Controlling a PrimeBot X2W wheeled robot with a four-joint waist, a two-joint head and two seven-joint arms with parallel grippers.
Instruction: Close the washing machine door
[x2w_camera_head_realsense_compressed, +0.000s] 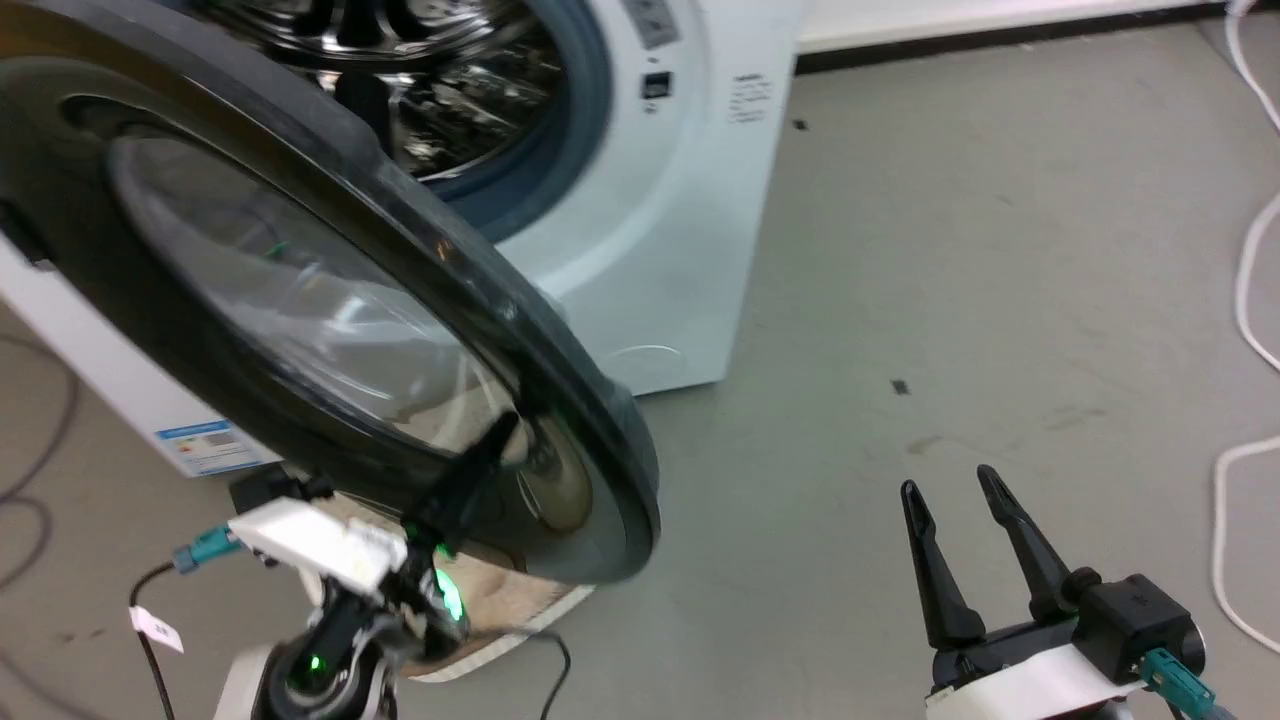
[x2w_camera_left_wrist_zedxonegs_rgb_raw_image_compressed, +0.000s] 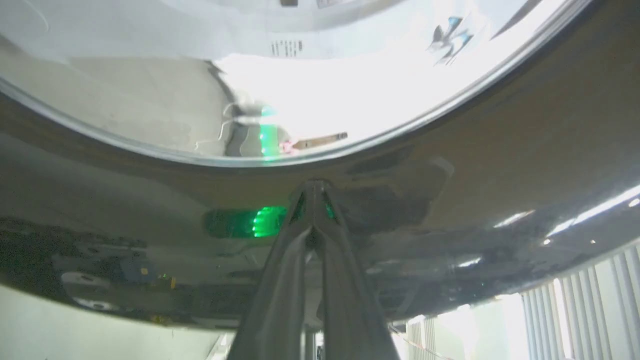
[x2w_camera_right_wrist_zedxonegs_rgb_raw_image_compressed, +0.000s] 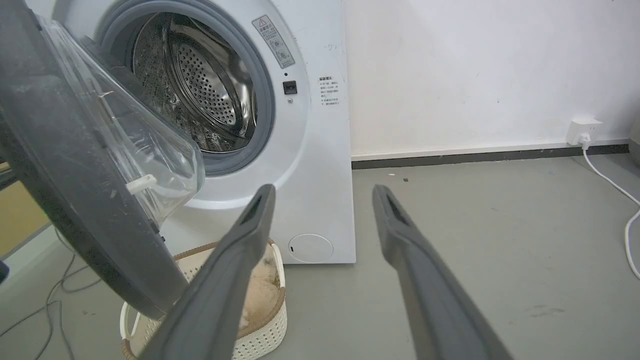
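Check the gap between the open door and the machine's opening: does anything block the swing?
Nothing visible does. The washing machine door faces a bare drum opening; the laundry basket sits on the floor beneath its lower edge.

The head view looks down on the washing machine door (x2w_camera_head_realsense_compressed: 300, 290); the left wrist view sits very near it; the right wrist view, low and farther, shares it.

The washing machine door (x2w_camera_head_realsense_compressed: 300, 300) stands open before the washing machine (x2w_camera_head_realsense_compressed: 660, 250), over a basket (x2w_camera_right_wrist_zedxonegs_rgb_raw_image_compressed: 265, 330).
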